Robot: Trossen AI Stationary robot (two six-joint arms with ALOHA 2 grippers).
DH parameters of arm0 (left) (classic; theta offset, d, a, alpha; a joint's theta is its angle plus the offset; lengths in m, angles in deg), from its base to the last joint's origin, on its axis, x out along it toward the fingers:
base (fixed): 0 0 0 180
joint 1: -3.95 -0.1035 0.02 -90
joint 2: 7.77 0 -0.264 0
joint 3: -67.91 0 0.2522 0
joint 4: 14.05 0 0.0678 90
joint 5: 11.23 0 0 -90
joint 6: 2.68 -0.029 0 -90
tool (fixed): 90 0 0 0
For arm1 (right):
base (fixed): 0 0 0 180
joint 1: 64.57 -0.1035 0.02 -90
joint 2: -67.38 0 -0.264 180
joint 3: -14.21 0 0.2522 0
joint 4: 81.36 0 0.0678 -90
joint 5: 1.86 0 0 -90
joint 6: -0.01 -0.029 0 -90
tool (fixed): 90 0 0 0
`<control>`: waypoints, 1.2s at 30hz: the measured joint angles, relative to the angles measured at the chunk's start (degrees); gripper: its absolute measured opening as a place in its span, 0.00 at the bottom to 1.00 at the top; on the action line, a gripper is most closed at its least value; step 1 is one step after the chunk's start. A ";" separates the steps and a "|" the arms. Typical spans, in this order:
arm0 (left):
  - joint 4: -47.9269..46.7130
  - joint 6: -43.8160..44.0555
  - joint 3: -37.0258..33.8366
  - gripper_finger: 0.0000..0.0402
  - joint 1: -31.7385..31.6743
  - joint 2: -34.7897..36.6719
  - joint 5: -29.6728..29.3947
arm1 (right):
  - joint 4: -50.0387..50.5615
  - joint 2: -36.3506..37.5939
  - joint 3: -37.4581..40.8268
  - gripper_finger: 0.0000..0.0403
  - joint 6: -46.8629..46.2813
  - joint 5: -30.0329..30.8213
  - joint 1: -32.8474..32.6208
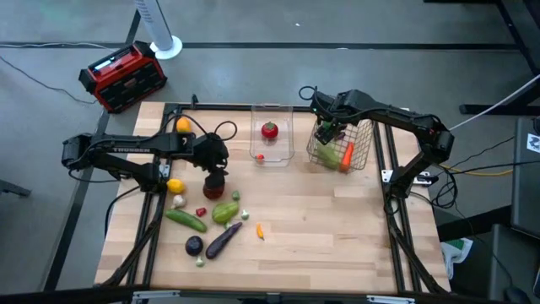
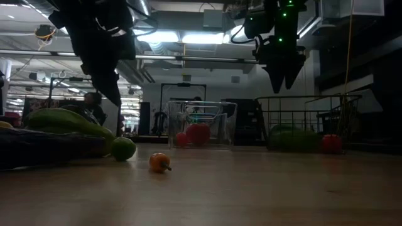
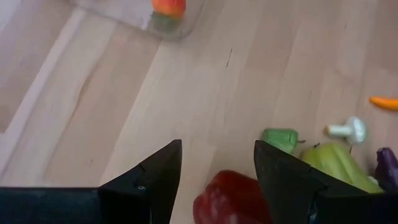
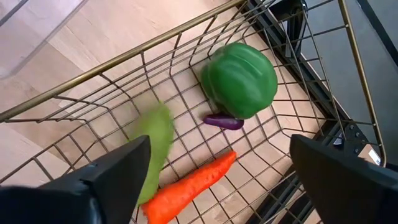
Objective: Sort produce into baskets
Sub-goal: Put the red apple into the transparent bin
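The left gripper [image 3: 217,168] hangs spread, a dark red pepper [image 3: 233,199] below its fingers. The right gripper [image 4: 217,168], wide apart, hovers over the copper wire mesh basket [image 4: 124,62], with an orange carrot [image 4: 189,186] below its fingers.

We see loose produce [image 1: 211,221] scattered at near left; a red tomato [image 1: 269,130] sits in the clear bin [image 1: 272,158], and the carrot [image 4: 189,185] and green pepper [image 4: 239,79] lie in the wire basket [image 1: 361,145] to its right.
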 joint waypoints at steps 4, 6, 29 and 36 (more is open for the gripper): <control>0.56 1.18 0.00 0.49 0.00 0.00 0.00 | -0.49 0.00 0.00 0.98 0.00 0.00 0.00; 1.29 2.85 0.00 0.49 0.00 0.00 0.00 | -1.38 0.00 0.00 0.98 0.00 0.00 0.00; -4.90 22.58 0.11 0.49 -2.16 2.86 -2.81 | -22.19 0.00 0.02 0.99 0.00 -0.20 0.00; -11.25 30.86 0.11 0.60 1.71 9.46 -3.01 | -25.90 0.00 0.02 0.99 0.00 -0.63 0.00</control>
